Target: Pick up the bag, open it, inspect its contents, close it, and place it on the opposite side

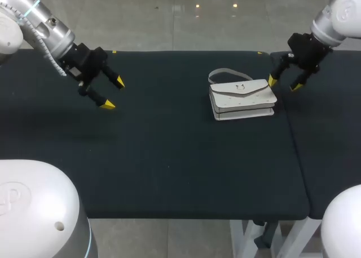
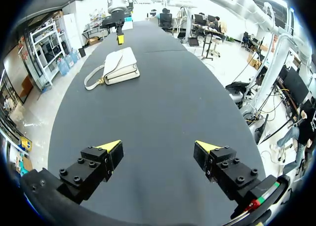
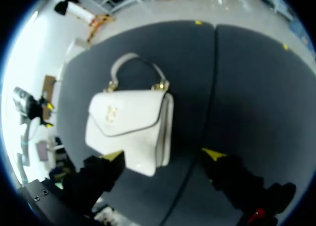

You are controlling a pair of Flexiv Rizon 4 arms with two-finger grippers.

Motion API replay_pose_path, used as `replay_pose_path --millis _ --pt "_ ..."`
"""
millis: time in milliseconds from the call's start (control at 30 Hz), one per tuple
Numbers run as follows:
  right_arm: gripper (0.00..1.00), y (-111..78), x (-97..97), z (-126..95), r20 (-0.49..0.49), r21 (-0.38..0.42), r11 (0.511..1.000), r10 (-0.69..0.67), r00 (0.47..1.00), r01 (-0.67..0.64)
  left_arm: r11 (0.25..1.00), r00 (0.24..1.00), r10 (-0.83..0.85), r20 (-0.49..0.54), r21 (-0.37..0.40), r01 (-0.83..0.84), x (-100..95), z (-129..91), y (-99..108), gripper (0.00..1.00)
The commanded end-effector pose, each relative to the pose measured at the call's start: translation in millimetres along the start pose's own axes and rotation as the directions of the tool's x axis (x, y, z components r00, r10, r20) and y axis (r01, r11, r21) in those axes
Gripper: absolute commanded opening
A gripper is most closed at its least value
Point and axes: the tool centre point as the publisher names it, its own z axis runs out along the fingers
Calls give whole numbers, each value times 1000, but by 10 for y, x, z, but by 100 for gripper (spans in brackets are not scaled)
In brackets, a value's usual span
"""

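Note:
A white handbag (image 1: 242,99) with a closed flap and a grey handle lies flat on the dark table (image 1: 169,156), right of the middle. My right gripper (image 1: 285,83) hangs open just off the bag's right end, above the table, with nothing between its fingers. In the right wrist view the bag (image 3: 129,127) lies under and ahead of that gripper (image 3: 163,156). My left gripper (image 1: 113,93) stands open far to the left, holding nothing. From the left wrist the bag (image 2: 120,65) shows far ahead of the left gripper (image 2: 158,148), with my right gripper (image 2: 120,36) beyond it.
A seam (image 1: 290,128) runs between the main table and a second dark table at the right, right beside the bag. Dark cloth stretches bare between the left gripper and the bag.

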Motion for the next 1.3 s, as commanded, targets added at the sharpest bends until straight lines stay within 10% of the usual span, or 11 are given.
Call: replay_pose_path --millis 33,633,1000,1300 --pt "100 72 -72 88 -71 75 997 41 997 -36 1000 1000 1 1 2 -1 -5 6 9 100" --pt "95 163 123 346 -151 214 976 71 986 -37 1000 1000 1 1 2 -1 -5 6 9 100" --pt "52 111 192 444 -152 250 967 92 984 -51 1000 1000 1 1 2 -1 -5 6 9 100" --pt "42 73 212 459 -167 205 975 121 978 -85 1000 1000 1 1 2 -1 -5 6 9 100"
